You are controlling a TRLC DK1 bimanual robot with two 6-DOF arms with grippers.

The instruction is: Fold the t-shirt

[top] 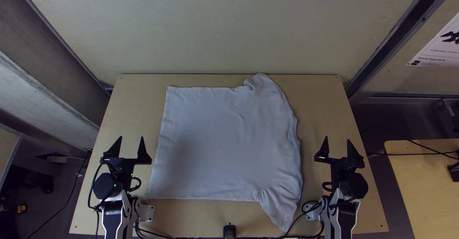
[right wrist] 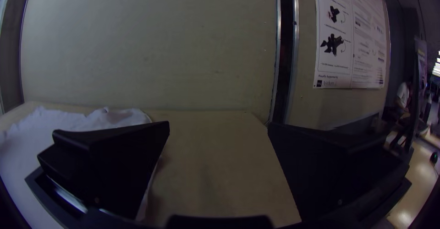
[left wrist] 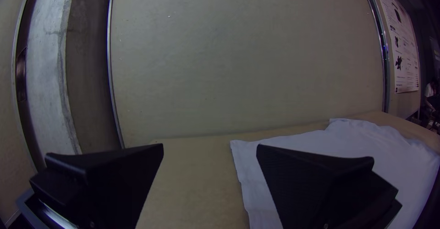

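Note:
A white t-shirt (top: 224, 143) lies spread over the middle of the table, its left side straight and its right side rounded and wrinkled, with a corner trailing to the near edge. Left of the cloth, my left gripper (top: 132, 143) stands open, holding nothing. My right gripper (top: 337, 147) is open too, on the cloth's right. In the left wrist view the t-shirt (left wrist: 348, 142) lies partly behind a finger of the left gripper (left wrist: 210, 151). The right wrist view has the t-shirt (right wrist: 27, 151) beside the open right gripper (right wrist: 219, 128).
Bare wood of the table (top: 129, 105) borders the cloth on both sides. A tall panel (top: 229, 28) rises behind the far edge. Cables run along the near edge around a small black object (top: 229, 230). Another wooden table (top: 425, 172) stands at the right.

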